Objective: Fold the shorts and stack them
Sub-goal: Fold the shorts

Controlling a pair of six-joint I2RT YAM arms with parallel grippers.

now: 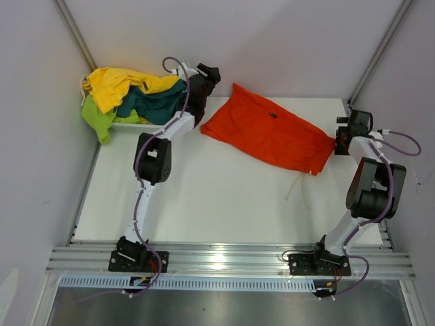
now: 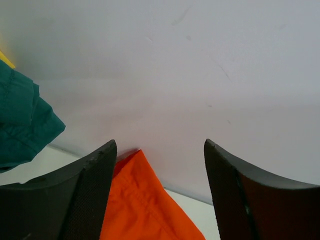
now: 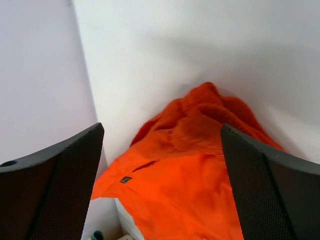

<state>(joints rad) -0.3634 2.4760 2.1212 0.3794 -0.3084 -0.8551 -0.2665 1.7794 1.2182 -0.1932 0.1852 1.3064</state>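
Observation:
The orange shorts (image 1: 272, 130) lie spread flat and slanted across the far side of the table, with the white drawstring (image 1: 296, 187) trailing off the near right end. At their far left corner, my left gripper (image 1: 209, 73) is open. In the left wrist view that orange corner (image 2: 140, 200) lies below the left gripper (image 2: 160, 142), apart from its fingers. My right gripper (image 1: 342, 136) is open at the right end. In the right wrist view the right gripper (image 3: 161, 126) hangs wide above the orange cloth (image 3: 190, 170). Yellow shorts (image 1: 115, 83), teal shorts (image 1: 158, 102) and lime-green shorts (image 1: 98, 119) are heaped at the far left.
The heap sits in a white basket (image 1: 129, 125) in the table's far left corner, close to my left forearm. Grey walls close in the back and both sides. A metal rail (image 1: 224, 258) runs along the near edge by the arm bases.

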